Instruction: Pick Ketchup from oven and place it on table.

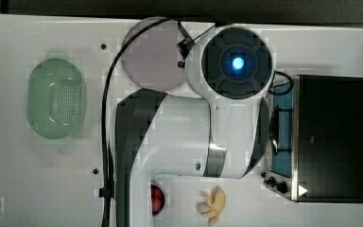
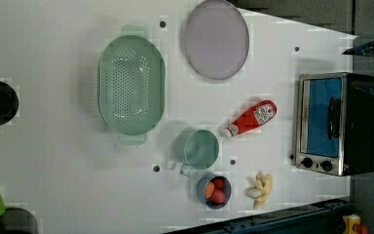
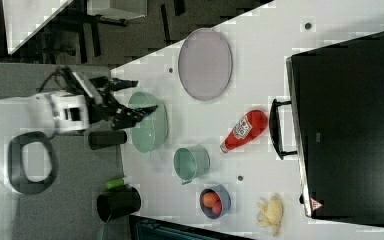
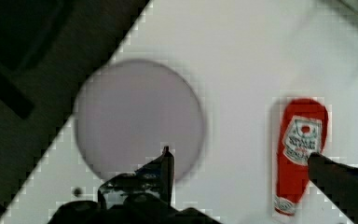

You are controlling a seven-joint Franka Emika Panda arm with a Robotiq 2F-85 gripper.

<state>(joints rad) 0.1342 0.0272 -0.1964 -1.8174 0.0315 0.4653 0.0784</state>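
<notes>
Lying on the desk [image 2: 78, 170] just outside the closed oven [image 2: 336, 124], the Ketchup [image 2: 250, 118] looks delivered; the empty hand [image 3: 132, 97] hangs wide open, so retreat remains.

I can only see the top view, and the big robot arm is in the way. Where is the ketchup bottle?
Observer: In the left view the Ketchup lies on its side on the table, in front of the oven, not inside it.
Operator: Is the robot holding it?
Observer: No. In the right view the gripper is open with nothing between its fingers, well away from the bottle.
Operator: Which way is the white cap pointing?
Observer: In the left view it points away from the oven, toward a teal cup.
</notes>
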